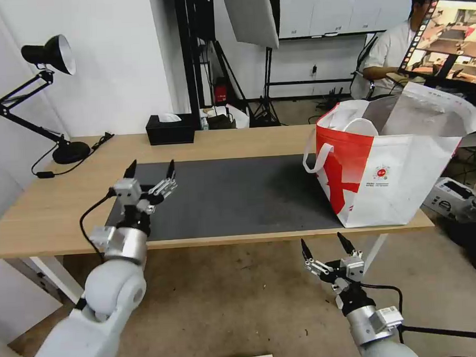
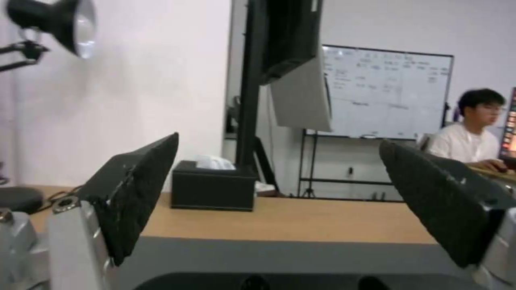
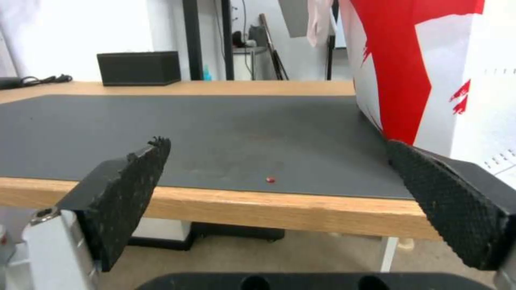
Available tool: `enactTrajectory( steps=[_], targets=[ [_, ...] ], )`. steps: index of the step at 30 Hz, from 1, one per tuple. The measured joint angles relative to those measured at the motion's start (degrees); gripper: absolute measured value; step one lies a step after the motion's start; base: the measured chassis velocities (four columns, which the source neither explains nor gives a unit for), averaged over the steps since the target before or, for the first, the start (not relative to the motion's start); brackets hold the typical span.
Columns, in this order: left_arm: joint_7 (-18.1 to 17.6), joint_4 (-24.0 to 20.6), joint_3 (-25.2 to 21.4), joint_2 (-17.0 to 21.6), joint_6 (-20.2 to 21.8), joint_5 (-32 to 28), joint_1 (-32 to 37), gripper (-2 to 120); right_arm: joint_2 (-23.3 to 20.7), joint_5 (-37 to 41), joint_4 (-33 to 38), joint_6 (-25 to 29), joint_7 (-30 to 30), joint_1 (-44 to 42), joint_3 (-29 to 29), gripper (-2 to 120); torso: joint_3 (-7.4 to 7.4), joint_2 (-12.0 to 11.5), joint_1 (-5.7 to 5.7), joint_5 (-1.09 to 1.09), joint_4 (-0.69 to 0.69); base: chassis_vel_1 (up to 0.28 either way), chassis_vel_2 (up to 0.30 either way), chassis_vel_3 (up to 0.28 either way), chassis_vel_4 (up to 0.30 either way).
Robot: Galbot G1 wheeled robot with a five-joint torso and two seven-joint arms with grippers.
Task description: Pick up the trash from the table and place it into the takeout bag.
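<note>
on the right end of the bench [image 1: 50,218], the takeout bag [image 1: 401,176] is seen standing upright with its mouth open, its base partly on the dark mat [image 1: 238,194] and close to the near bench edge. a tiny red scrap [image 3: 270,179] is seen on the mat just inside that near edge. the rest of the mat is left as open room. the left end effector [image 1: 149,172] is held over the mat's left near corner, fingers spread wide, nothing gripped. the right end effector [image 1: 325,245] is held in front of the bench edge, near the bag, fingers spread wide and empty. a black tissue box [image 1: 170,129] and a desk lamp [image 1: 50,97] are set along the far edge.
</note>
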Motion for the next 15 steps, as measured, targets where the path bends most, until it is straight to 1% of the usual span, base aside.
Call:
enactTrajectory(
  steps=[1,2,5,6,8,9,12,13,15],
  targets=[
    [0.0,-0.4,-0.7,-0.8,-0.6,0.9,1.7,100,0.0,0.0,0.0,0.0,0.0,0.0,0.0,100,0.00,0.0,0.00,0.00,0.00,0.000,0.000,0.000,0.000],
    [0.0,-0.4,-0.7,-0.8,-0.6,0.9,1.7,100,0.0,0.0,0.0,0.0,0.0,0.0,0.0,100,0.00,0.0,0.00,0.00,0.00,0.000,0.000,0.000,0.000],
    [-0.1,-1.5,-3.1,-3.2,-3.1,5.2,7.2,100,0.0,0.0,0.0,0.0,0.0,0.0,0.0,100,0.00,0.0,0.00,0.00,0.00,0.000,0.000,0.000,0.000],
    [-0.1,-1.5,-3.1,-3.2,-3.1,5.2,7.2,100,0.0,0.0,0.0,0.0,0.0,0.0,0.0,100,0.00,0.0,0.00,0.00,0.00,0.000,0.000,0.000,0.000],
    [0.3,-2.6,-4.9,-4.5,-3.8,6.5,10.9,100,0.0,0.0,0.0,0.0,0.0,0.0,0.0,100,0.00,0.0,0.00,0.01,0.00,0.000,0.000,0.000,0.000],
    [0.3,-2.6,-4.9,-4.5,-3.8,6.5,10.9,100,0.0,0.0,0.0,0.0,0.0,0.0,0.0,100,0.00,0.0,0.00,0.01,0.00,0.000,0.000,0.000,0.000],
    [1.7,-3.0,-6.6,-7.4,-5.1,9.1,15.6,100,0.0,0.0,0.0,0.0,0.0,0.0,0.0,100,0.00,0.0,0.00,0.00,0.00,0.000,0.000,0.000,0.000],
    [1.7,-3.0,-6.6,-7.4,-5.1,9.1,15.6,100,0.0,0.0,0.0,0.0,0.0,0.0,0.0,100,0.00,0.0,0.00,0.00,0.00,0.000,0.000,0.000,0.000],
    [1.9,-2.9,-7.4,-9.3,-6.3,10.6,17.4,100,0.0,0.0,0.0,0.0,0.0,0.0,0.0,100,0.00,0.0,0.00,0.00,0.00,0.000,0.000,0.000,0.000]
  ],
)
